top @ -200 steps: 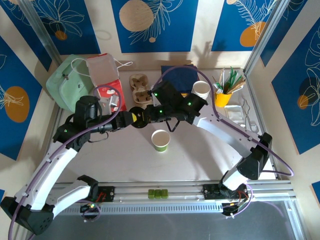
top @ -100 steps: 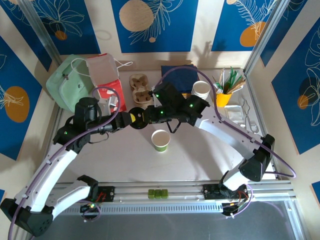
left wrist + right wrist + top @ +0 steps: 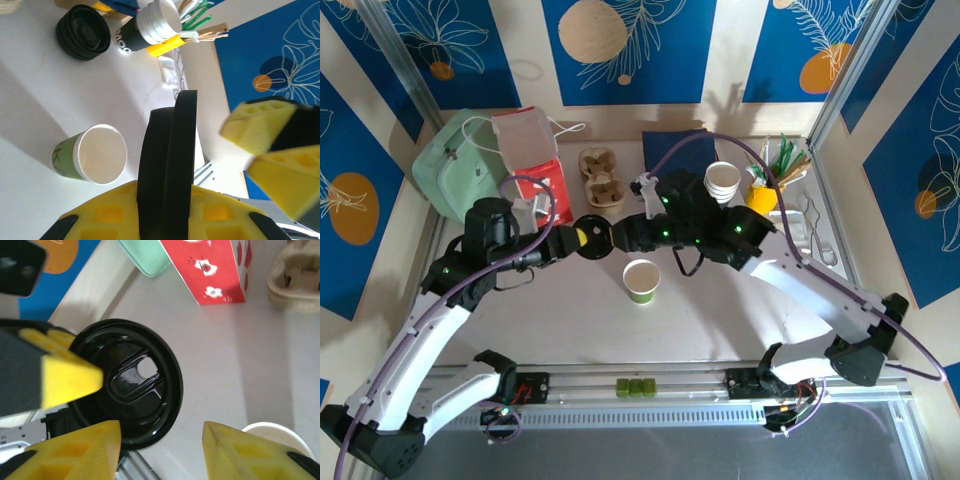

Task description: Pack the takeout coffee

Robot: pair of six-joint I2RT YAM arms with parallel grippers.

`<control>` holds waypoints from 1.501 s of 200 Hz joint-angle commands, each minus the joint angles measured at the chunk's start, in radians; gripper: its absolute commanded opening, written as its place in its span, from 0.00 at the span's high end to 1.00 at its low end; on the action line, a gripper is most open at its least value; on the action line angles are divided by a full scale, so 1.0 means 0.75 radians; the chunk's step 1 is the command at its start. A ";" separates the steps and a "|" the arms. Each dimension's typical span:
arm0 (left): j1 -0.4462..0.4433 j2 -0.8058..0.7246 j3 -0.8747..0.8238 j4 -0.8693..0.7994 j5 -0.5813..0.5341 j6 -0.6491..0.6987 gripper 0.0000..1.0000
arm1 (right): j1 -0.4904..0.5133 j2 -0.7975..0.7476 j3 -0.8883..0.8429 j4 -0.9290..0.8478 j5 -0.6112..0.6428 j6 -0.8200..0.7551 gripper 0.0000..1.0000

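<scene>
The takeout coffee's green paper cup [image 3: 641,281] stands upright mid-table with an open top and no lid; it also appears below my fingers [image 3: 95,152], and its rim [image 3: 272,437] peeks in low right. A round black lid [image 3: 590,230] hangs in the air left of and above the cup, with my left gripper [image 3: 582,240] shut on its rim. In the left wrist view the lid [image 3: 170,150] stands edge-on between the yellow jaws of the left gripper [image 3: 167,212]. My right gripper [image 3: 618,235] is open just right of the lid [image 3: 130,385]; this right gripper [image 3: 160,450] has its fingers apart and holds nothing.
A stack of white cups [image 3: 722,180] and a yellow holder of sticks [image 3: 765,195] stand back right. Loose black lids [image 3: 82,32] lie near them. A red bag [image 3: 535,170], a mint bag [image 3: 455,165] and a pulp cup carrier [image 3: 600,178] sit at the back.
The right gripper opened and let go of the lid, and its arm swung right. The left gripper closed on the lid and now holds it alone.
</scene>
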 commanded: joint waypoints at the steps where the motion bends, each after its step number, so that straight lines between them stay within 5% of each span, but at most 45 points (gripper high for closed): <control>1: 0.005 -0.032 0.062 -0.125 -0.039 -0.019 0.87 | -0.010 -0.109 -0.100 0.158 -0.003 -0.238 0.49; 69: 0.038 -0.040 0.070 -0.217 0.021 -0.112 0.87 | -0.027 -0.373 -0.388 0.438 0.012 -0.845 0.49; 96: 0.043 -0.052 0.074 -0.229 0.040 -0.152 0.87 | -0.017 -0.398 -0.422 0.425 -0.087 -1.109 0.52; 185: 0.047 -0.016 0.092 -0.268 0.139 -0.315 0.86 | 0.140 -0.434 -0.625 0.671 -0.044 -1.747 0.59; 247: 0.047 0.000 0.076 -0.188 0.178 -0.431 0.88 | 0.278 -0.333 -0.692 0.903 0.194 -1.898 0.61; 300: 0.046 -0.015 0.056 -0.176 0.178 -0.452 0.88 | 0.300 -0.318 -0.701 0.944 0.207 -1.924 0.62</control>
